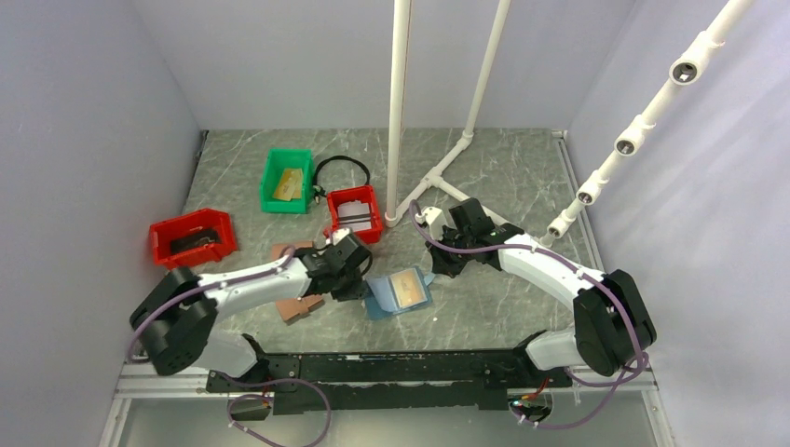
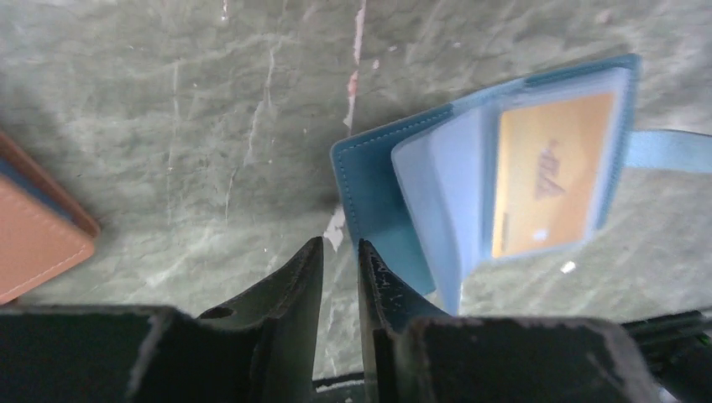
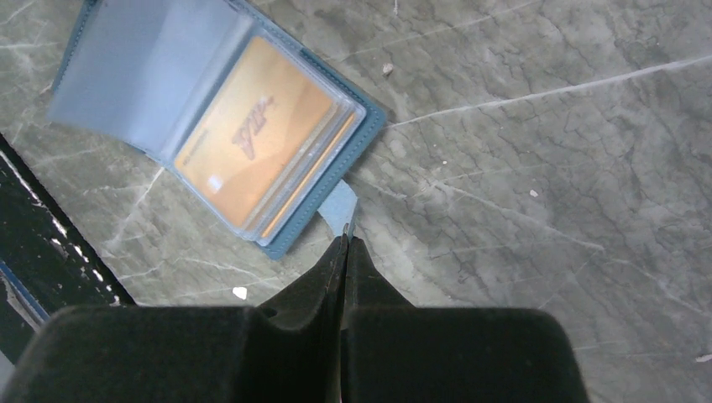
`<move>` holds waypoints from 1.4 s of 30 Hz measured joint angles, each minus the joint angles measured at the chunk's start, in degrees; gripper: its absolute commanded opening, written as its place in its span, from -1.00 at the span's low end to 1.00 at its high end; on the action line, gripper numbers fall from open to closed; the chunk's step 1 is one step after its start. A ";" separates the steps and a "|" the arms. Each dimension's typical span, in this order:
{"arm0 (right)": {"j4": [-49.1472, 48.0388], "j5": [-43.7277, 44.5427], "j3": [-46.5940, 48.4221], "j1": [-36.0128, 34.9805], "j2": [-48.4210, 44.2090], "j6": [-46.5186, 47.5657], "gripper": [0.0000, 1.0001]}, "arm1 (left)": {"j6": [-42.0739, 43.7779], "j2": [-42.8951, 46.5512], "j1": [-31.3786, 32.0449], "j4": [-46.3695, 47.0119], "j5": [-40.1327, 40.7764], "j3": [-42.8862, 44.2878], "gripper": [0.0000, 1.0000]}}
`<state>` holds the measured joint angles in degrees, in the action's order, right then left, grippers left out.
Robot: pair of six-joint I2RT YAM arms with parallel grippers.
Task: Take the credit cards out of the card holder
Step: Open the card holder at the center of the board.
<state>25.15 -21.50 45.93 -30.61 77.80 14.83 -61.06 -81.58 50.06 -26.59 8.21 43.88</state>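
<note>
Left end effector [image 2: 340, 248]: fingers slightly apart, gripping nothing, just beside the card holder [image 2: 504, 168], which lies open on the desk [image 2: 210, 126]. Credit cards [image 3: 252, 143] sit in its clear pockets. Right end effector [image 3: 346, 239]: fingers together, tips at the snap tab [image 3: 338, 208]. Farther back stands a green bin [image 1: 268, 186].

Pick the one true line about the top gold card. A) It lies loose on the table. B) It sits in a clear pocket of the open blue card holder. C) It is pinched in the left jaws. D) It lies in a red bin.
B: the credit card shows under clear plastic inside the card holder, which lies open on the table.
</note>
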 measured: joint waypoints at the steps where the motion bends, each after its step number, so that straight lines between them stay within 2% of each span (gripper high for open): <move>1: 0.00 -0.15 0.00 0.00 0.00 0.00 -1.00 | 0.22 1.40 0.00 -0.76 0.44 0.00 -0.38; 5: 0.00 -0.92 0.00 0.07 0.00 0.00 -0.86 | 1.99 11.39 0.02 -0.20 0.63 -0.31 0.00; 8: 0.02 -1.42 0.00 0.09 0.00 0.09 -0.81 | 3.45 19.21 0.04 6.75 -1.49 -2.32 0.03; 10: 0.00 -1.57 0.00 0.09 0.00 0.09 -0.72 | 3.87 21.16 0.04 11.72 -3.56 -3.45 0.02; 13: 0.02 -1.60 0.00 0.09 0.00 0.02 -0.53 | 3.98 18.64 0.04 18.12 -6.75 -3.78 -0.08; 20: 0.28 -3.10 0.00 2.16 -1.07 -0.07 -0.22 | 2.54 2.89 0.04 28.11 -11.82 -3.69 -0.17; 26: -0.63 -12.92 -0.02 5.68 -8.00 -1.62 -0.29 | 1.18 -4.33 -0.09 34.25 -14.60 -5.27 -0.16; 31: -3.37 -21.55 -0.07 4.55 -3.76 -6.27 -0.56 | 0.55 -5.51 -0.66 35.87 -15.50 -6.91 -0.14; 36: -5.31 -20.52 -1.14 1.51 2.60 -11.74 -0.63 | 0.11 -5.51 -0.92 37.97 -15.54 -9.11 -0.13; 42: -6.75 -15.93 -1.33 -0.26 4.81 -15.43 -0.54 | -0.87 -5.53 -1.03 41.11 -15.98 -12.15 -0.16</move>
<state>18.39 -37.43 44.60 -30.87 82.61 -0.60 -61.93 -87.11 49.04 14.52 -7.77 31.73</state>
